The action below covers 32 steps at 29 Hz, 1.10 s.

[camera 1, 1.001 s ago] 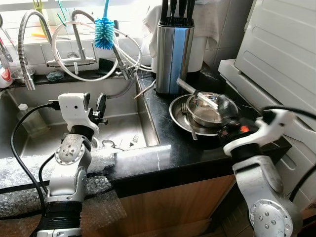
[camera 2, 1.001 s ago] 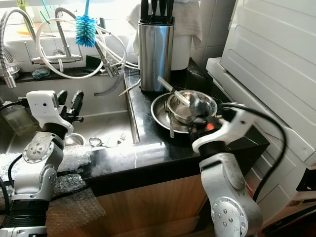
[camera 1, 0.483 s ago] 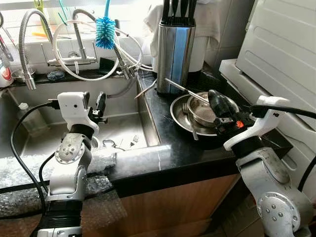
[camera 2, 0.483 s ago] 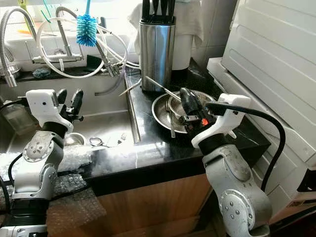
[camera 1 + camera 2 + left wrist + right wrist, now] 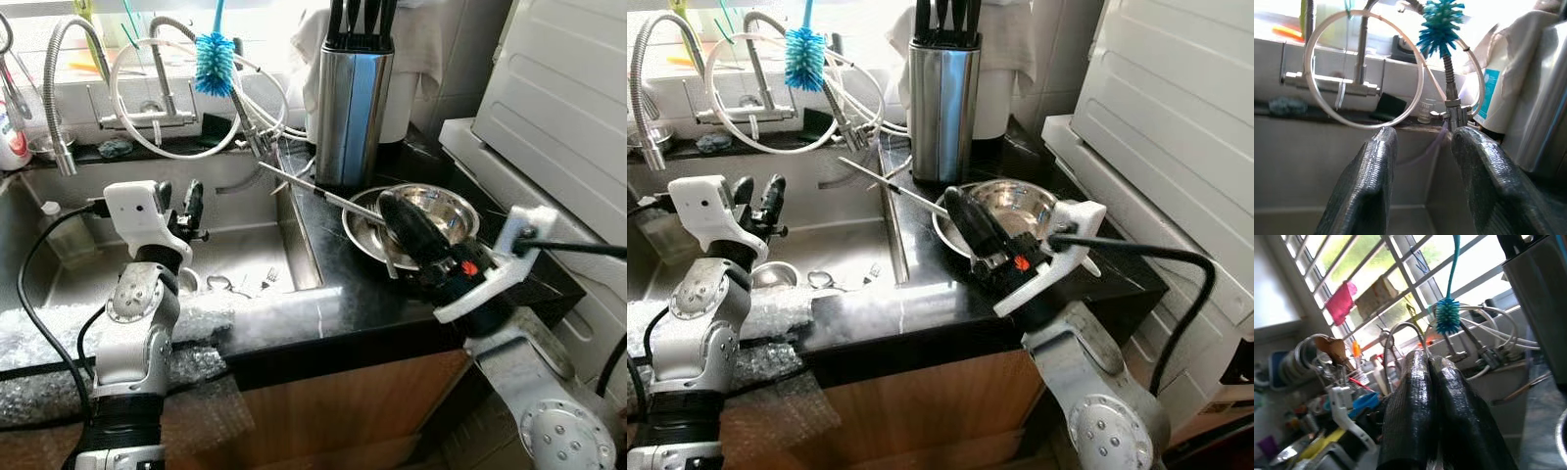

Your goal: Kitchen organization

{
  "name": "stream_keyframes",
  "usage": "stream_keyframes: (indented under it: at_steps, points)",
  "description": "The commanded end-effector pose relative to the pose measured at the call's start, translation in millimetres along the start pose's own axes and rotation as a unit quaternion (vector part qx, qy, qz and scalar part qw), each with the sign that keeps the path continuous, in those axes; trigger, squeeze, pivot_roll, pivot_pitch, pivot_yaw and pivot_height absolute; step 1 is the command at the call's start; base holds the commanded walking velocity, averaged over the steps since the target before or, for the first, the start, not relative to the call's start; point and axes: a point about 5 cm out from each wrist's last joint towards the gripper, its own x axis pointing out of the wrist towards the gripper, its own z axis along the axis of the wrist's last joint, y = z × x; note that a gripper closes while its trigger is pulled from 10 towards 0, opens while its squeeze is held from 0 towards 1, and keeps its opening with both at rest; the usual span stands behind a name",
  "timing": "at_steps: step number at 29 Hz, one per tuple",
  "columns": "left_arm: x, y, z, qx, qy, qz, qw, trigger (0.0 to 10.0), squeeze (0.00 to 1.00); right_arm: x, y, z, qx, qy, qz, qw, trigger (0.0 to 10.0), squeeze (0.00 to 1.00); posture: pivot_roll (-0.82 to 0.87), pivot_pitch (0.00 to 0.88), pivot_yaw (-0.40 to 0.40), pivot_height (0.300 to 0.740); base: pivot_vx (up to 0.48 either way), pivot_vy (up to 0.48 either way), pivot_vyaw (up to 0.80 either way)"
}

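Black counter (image 5: 333,284) beside steel sink (image 5: 245,259); right tool (image 5: 392,208) clamped on utensil (image 5: 313,188); left tool (image 5: 178,196) apart.

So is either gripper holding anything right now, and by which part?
The right gripper is shut on a long metal utensil, pinching one end; the rest sticks out toward the sink. The left gripper is open, empty.

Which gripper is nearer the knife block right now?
Right. The right gripper is over the counter by the steel bowls, just in front of the knife block; the left gripper is over the sink.
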Motion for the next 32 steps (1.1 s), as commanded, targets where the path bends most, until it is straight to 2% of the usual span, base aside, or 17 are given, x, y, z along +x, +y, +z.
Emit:
stream_keyframes:
  at_steps: [1,2,6,10,14,15,16,17,20,22,24,26,28,29,31,32]
  points:
    - [3.7,1.4,1,-0.014,0.003,0.005,1.000,10.0,0.00,-2.8,0.8,6,0.003,-0.016,0.009,1.000,10.0,0.00,-0.17,0.000,-0.029,0.740,0.000,0.000,0.00]
    - [3.7,1.7,2,-0.013,0.003,0.004,1.000,10.0,0.00,-7.0,-3.8,5,0.020,-0.027,0.000,0.999,10.0,0.00,-0.16,0.000,-0.028,0.740,0.000,0.000,0.00]
    - [3.9,3.4,3,-0.024,0.004,0.009,1.000,10.0,0.00,-11.5,-5.8,6,0.052,-0.048,0.001,0.997,10.0,0.00,-0.16,0.000,-0.027,0.740,0.000,0.000,0.00]
    - [4.6,6.7,3,-0.040,0.007,0.021,0.999,10.0,0.00,-15.0,-8.0,4,0.072,-0.058,0.000,0.996,10.0,0.00,-0.16,0.000,-0.027,0.740,0.000,0.000,0.00]
    - [6.4,9.4,3,-0.117,0.021,0.034,0.992,10.0,0.00,-20.7,-10.8,4,0.116,-0.091,0.000,0.989,10.0,0.00,-0.16,0.000,-0.026,0.740,0.000,0.000,0.00]
    - [7.4,6.9,2,-0.169,0.031,0.023,0.985,10.0,0.00,-21.8,-10.1,3,0.124,-0.096,0.004,0.988,10.0,0.00,-0.16,0.000,-0.026,0.740,0.000,0.000,0.00]
    - [7.7,6.2,2,-0.181,0.033,0.019,0.983,10.0,0.00,-22.0,-9.9,3,0.126,-0.097,0.005,0.987,10.0,0.00,-0.16,0.000,-0.026,0.740,0.000,0.000,0.00]
    - [7.8,-0.1,4,-0.225,0.038,-0.010,0.974,10.0,0.00,-23.7,-9.5,0,0.136,-0.099,0.007,0.986,10.0,0.00,-0.15,0.000,-0.026,0.740,0.000,0.000,0.00]
    - [6.9,-10.3,8,-0.282,0.041,-0.054,0.957,10.0,0.00,-27.6,-11.7,-3,0.160,-0.113,0.001,0.981,10.0,0.00,-0.16,0.000,-0.027,0.740,0.000,0.000,0.00]
    - [6.6,-11.4,8,-0.291,0.041,-0.058,0.954,10.0,0.00,-28.3,-12.3,-4,0.163,-0.115,-0.002,0.980,10.0,0.00,-0.16,0.000,-0.027,0.740,0.000,0.000,0.00]
    - [4.1,-16.9,12,-0.326,0.038,-0.088,0.941,10.0,0.00,-30.5,-13.9,-5,0.183,-0.130,-0.008,0.974,10.0,0.00,-0.15,0.000,-0.027,0.740,0.000,0.000,0.00]
    - [3.1,-17.7,15,-0.344,0.037,-0.095,0.934,10.0,0.00,-30.8,-13.9,-6,0.189,-0.134,-0.009,0.973,10.0,0.00,-0.16,0.000,-0.027,0.740,0.000,0.000,0.00]
    - [3.0,-17.7,15,-0.348,0.036,-0.096,0.932,10.0,0.00,-30.7,-13.8,-6,0.190,-0.134,-0.008,0.973,10.0,0.00,-0.16,0.000,-0.027,0.740,0.000,0.000,0.00]
    - [2.6,-17.9,19,-0.367,0.030,-0.104,0.924,10.0,0.00,-31.0,-13.5,-6,0.198,-0.140,-0.008,0.970,10.0,0.00,-0.15,0.000,-0.029,0.740,0.000,0.000,0.00]
    - [2.6,-17.9,19,-0.369,0.030,-0.105,0.923,10.0,0.00,-31.0,-13.5,-6,0.200,-0.141,-0.008,0.970,10.0,0.00,-0.15,0.000,-0.029,0.740,0.000,0.000,0.00]
    - [1.9,-19.4,19,-0.382,0.031,-0.110,0.917,10.0,0.00,-31.2,-13.9,-8,0.211,-0.146,-0.008,0.966,10.0,0.00,-0.15,0.000,-0.030,0.740,0.000,0.000,0.00]
